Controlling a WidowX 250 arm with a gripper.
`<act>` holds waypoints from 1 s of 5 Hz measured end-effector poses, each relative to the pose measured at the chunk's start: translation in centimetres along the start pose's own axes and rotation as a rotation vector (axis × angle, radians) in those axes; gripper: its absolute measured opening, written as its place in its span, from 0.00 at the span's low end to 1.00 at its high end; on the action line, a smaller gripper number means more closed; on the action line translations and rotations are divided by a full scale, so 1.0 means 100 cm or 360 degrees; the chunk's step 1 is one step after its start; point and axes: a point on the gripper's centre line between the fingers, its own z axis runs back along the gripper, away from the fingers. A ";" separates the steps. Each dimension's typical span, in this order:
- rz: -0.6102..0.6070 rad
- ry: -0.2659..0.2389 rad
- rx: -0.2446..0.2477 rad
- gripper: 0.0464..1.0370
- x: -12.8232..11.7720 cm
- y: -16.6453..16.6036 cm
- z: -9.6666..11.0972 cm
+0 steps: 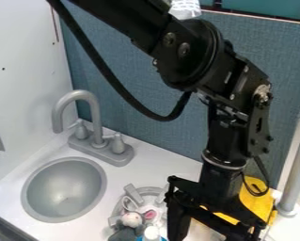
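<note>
One tool (220,204), one plush toy (124,232)

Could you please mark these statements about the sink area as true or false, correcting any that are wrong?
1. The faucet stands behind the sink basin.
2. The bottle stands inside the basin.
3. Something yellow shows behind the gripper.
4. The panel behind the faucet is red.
1. The grey faucet stands behind the round sink basin. True.
2. The white-capped bottle stands inside the basin. False: it is to the right of it, near the gripper.
3. A yellow object shows behind the gripper. True.
4. The back panel is red. False: it is blue.
</note>
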 end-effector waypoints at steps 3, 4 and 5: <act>0.0116 0.0014 0.0167 0.96 -0.024 0.033 -0.002; 0.0169 0.0039 0.0252 0.96 -0.028 0.045 -0.004; 0.0187 -0.0039 0.0251 0.96 -0.018 0.056 -0.004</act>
